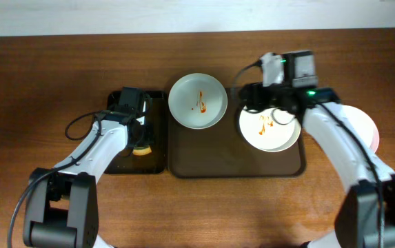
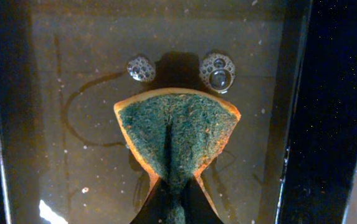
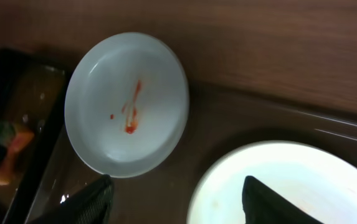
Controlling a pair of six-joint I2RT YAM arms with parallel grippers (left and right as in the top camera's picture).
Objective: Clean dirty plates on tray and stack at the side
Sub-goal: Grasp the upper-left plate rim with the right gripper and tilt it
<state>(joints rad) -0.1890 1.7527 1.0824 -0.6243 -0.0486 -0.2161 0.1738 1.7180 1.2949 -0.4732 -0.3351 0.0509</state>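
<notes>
The dark brown tray (image 1: 235, 162) holds two plates. A faintly bluish plate (image 1: 197, 101) with an orange-red sauce streak sits at its back left, also in the right wrist view (image 3: 125, 102). A white plate (image 1: 269, 131) with a sauce squiggle sits at its right, also in that view (image 3: 290, 186). A third plate (image 1: 361, 122) lies on the table to the right, partly hidden by my right arm. My right gripper (image 3: 178, 208) is open and empty, moving high above the plates. My left gripper (image 2: 175, 208) is shut on a green-and-orange sponge (image 2: 175, 130).
A narrower black tray (image 1: 157, 162) with shallow soapy water (image 2: 72, 93) stands left of the brown tray. My left gripper holds the sponge over it. The wooden table (image 1: 45, 76) surrounds both trays.
</notes>
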